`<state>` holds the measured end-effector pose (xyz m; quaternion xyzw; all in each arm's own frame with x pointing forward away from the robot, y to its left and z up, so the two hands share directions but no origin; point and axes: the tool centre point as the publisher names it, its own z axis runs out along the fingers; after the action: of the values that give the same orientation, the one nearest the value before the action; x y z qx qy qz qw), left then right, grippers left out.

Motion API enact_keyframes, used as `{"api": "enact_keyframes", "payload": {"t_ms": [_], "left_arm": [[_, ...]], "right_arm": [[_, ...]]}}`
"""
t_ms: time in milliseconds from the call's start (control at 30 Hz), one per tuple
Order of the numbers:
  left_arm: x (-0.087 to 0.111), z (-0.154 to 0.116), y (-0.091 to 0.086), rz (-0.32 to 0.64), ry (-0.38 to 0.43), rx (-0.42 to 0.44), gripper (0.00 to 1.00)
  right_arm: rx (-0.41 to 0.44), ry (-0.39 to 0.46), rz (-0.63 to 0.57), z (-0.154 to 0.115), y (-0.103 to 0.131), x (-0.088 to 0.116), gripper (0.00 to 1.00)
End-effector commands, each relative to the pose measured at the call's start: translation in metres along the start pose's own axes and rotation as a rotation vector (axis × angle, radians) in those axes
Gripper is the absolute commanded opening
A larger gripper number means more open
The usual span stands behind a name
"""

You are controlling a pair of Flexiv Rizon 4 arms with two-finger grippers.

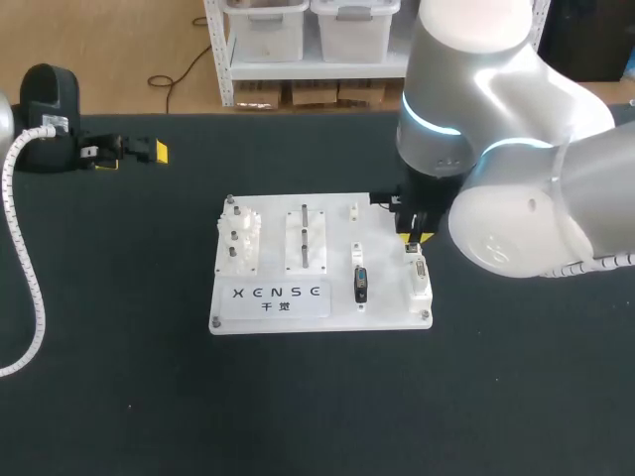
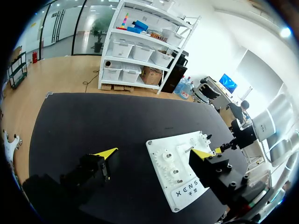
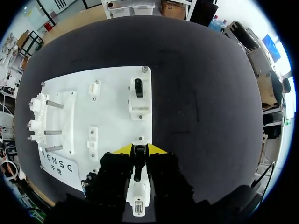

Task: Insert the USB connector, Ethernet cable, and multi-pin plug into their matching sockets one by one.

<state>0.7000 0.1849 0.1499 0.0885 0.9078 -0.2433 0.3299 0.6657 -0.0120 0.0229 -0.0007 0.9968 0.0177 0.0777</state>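
Observation:
The white socket board (image 1: 332, 248) lies mid-table. My right gripper (image 1: 415, 234) stands over its right edge, shut on a small black connector (image 3: 138, 152) pinched between the yellow tips. Just under and in front of the fingers is a white socket block (image 1: 421, 280) (image 3: 138, 198) with a rectangular opening. Further along the board, another white block (image 3: 139, 100) has a black plug (image 1: 360, 285) (image 3: 138, 87) seated in it. My left gripper (image 1: 134, 153) (image 2: 154, 154) rests at the table's far left, open and holding nothing, well away from the board (image 2: 159, 149).
Gear posts (image 1: 238, 238) and two upright pins (image 1: 304, 236) stand on the left half of the board. A white coiled cable (image 1: 28, 288) hangs along my left arm at the table's left edge. Black tabletop surrounds the board on every side.

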Motion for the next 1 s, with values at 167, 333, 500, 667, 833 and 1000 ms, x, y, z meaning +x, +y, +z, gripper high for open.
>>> {"api": "enact_keyframes", "payload": {"t_ms": [167, 333, 500, 667, 833, 1000], "left_arm": [[0.0, 0.0, 0.0, 0.0, 0.0, 0.0, 1.0], [0.0, 0.0, 0.0, 0.0, 0.0, 0.0, 1.0], [0.0, 0.0, 0.0, 0.0, 0.0, 0.0, 1.0], [0.0, 0.0, 0.0, 0.0, 0.0, 0.0, 1.0], [0.0, 0.0, 0.0, 0.0, 0.0, 0.0, 1.0], [0.0, 0.0, 0.0, 0.0, 0.0, 0.0, 1.0]], "right_arm": [[-0.002, -0.006, 0.002, 0.0021, 0.0003, -0.0019, 0.0], [0.0, -0.006, 0.0, 0.0019, 0.0, -0.002, 0.0], [0.001, -0.005, -0.001, 0.0022, 0.0004, -0.0012, 0.0], [0.003, 0.003, -0.002, 0.0043, 0.0008, 0.0004, 0.0], [0.004, 0.008, -0.001, 0.0054, -0.0002, 0.0025, 0.0], [0.004, 0.012, 0.004, 0.0061, -0.0012, 0.0038, 0.0]]}}
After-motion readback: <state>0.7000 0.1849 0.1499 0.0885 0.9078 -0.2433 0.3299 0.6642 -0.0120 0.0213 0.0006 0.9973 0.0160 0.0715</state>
